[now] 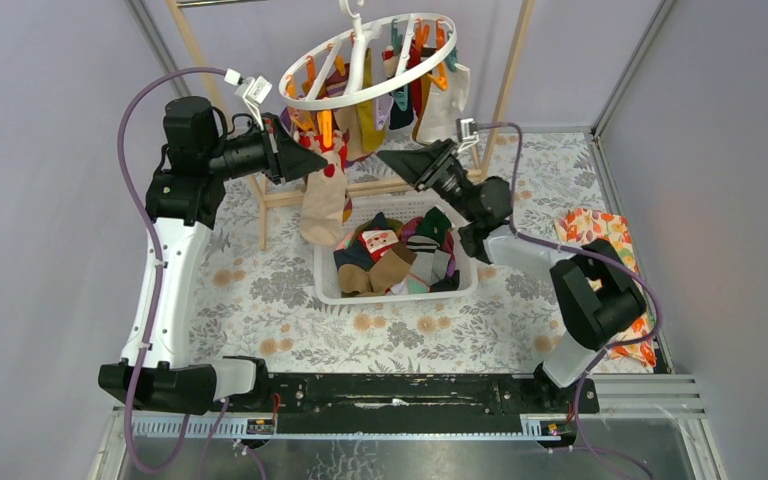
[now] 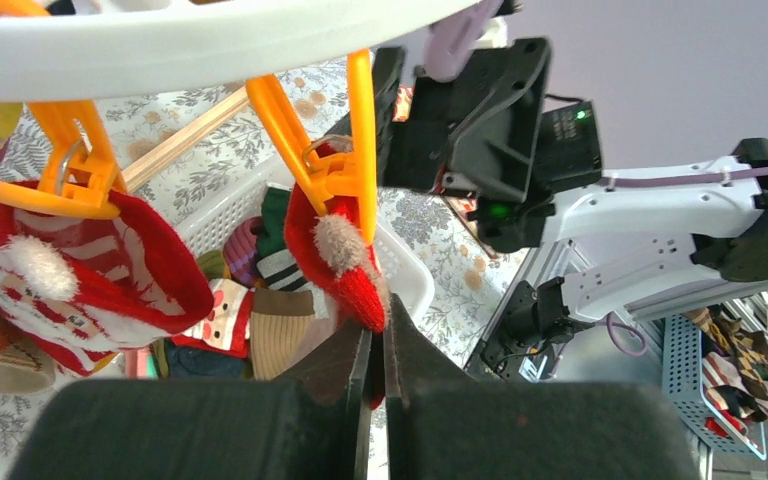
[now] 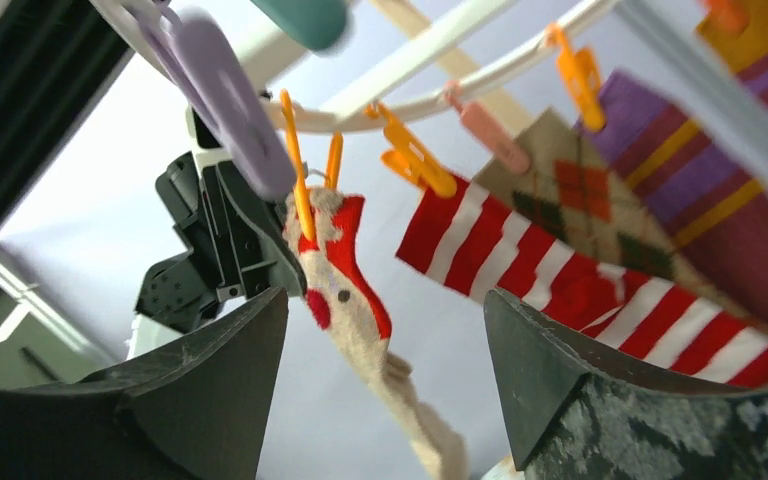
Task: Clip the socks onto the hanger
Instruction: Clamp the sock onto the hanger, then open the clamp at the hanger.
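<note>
The white ring hanger (image 1: pixel 305 98) hangs at the back, with several socks clipped along it. A red-and-cream sock (image 1: pixel 324 195) dangles from an orange clip (image 2: pixel 332 160) on its near-left rim. My left gripper (image 2: pixel 378 325) is shut on that sock's red upper part. In the right wrist view the same sock (image 3: pixel 345 270) hangs in front of my right gripper (image 3: pixel 385 320), which is open and touches nothing. From above, the right gripper (image 1: pixel 392 158) points left at the sock from under the ring.
A white slotted basket (image 1: pixel 326 290) with several loose socks (image 1: pixel 395 250) stands below the hanger. A wooden frame (image 1: pixel 263 205) stands behind the left gripper. An orange floral cloth (image 1: pixel 595 230) lies at the right. A red-striped sock (image 3: pixel 560 270) hangs beside the held one.
</note>
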`<state>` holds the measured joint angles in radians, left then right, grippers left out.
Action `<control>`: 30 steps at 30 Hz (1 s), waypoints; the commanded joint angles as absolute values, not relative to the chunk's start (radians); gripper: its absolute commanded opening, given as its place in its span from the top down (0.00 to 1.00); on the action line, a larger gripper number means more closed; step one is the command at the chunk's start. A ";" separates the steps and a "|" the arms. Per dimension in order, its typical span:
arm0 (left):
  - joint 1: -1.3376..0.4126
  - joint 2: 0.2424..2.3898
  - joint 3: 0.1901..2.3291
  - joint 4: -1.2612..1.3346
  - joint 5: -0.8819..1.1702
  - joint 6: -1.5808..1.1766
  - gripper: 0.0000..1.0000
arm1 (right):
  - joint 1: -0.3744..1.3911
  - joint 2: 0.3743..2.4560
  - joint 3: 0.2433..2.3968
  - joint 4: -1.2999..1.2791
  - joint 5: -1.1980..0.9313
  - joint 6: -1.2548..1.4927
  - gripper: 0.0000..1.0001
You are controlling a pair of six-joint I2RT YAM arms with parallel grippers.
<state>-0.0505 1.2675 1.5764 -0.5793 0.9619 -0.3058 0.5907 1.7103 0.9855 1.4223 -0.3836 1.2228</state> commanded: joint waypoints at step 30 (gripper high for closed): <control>-0.028 1.250 1.673 -0.670 0.925 -0.232 0.93 | 0.557 1.771 1.266 1.631 -0.445 1.226 0.44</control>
<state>-0.0406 1.2655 1.6386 -0.6590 0.9344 -0.2554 0.5526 1.7916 1.2259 1.5135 -0.4381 1.1973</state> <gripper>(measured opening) 0.080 0.553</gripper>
